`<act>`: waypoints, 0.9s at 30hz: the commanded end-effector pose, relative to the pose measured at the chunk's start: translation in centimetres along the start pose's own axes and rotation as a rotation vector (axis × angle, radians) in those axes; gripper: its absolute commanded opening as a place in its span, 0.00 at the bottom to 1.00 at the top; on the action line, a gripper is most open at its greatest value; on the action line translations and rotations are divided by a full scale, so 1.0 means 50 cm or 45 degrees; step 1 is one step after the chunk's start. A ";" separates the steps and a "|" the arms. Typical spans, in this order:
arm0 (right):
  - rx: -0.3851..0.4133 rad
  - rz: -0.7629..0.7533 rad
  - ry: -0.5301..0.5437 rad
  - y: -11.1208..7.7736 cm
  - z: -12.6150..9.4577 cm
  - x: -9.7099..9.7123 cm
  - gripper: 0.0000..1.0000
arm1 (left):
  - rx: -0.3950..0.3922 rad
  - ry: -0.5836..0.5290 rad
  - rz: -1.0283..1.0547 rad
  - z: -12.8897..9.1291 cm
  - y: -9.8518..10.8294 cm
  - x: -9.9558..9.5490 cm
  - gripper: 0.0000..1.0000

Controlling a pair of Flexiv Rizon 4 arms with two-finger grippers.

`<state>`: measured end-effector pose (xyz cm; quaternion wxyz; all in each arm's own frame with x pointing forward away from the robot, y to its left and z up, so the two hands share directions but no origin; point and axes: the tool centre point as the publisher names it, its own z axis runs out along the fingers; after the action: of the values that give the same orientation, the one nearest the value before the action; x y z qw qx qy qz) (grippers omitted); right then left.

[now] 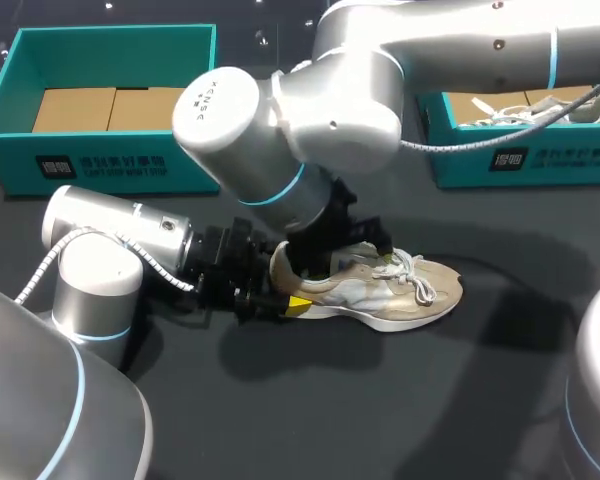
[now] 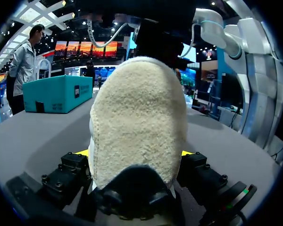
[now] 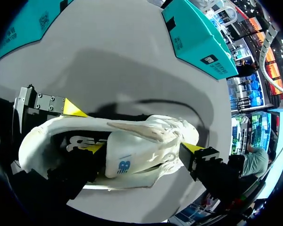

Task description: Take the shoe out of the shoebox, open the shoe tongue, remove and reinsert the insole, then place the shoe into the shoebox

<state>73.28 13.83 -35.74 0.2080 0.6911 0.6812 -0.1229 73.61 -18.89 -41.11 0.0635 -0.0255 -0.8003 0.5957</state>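
Beige shoe point(image 1: 405, 293), heel clamped in left pincer point(image 2: 134, 155), right pincer point(image 1: 332, 258) at its opening

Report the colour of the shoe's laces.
The laces are white, clearest in the head view.

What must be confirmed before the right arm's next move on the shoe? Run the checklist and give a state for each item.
1. shoe out of the box and lying on the table: ok.
2. left gripper shut on the shoe's heel: ok.
3. right gripper at the shoe's opening: ok.
4. Right gripper's hold on anything: none.
5. Insole seated inside: cannot tell, hidden.
6. teal shoebox open: ok.
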 end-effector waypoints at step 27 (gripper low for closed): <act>0.077 0.410 -0.012 -0.014 -0.028 -0.058 0.49 | 0.001 -0.001 0.000 0.003 0.003 0.001 0.00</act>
<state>72.63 12.37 -33.19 0.1925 0.7117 0.6598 -0.1452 73.61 -18.89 -41.10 0.0635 -0.0255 -0.8002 0.5958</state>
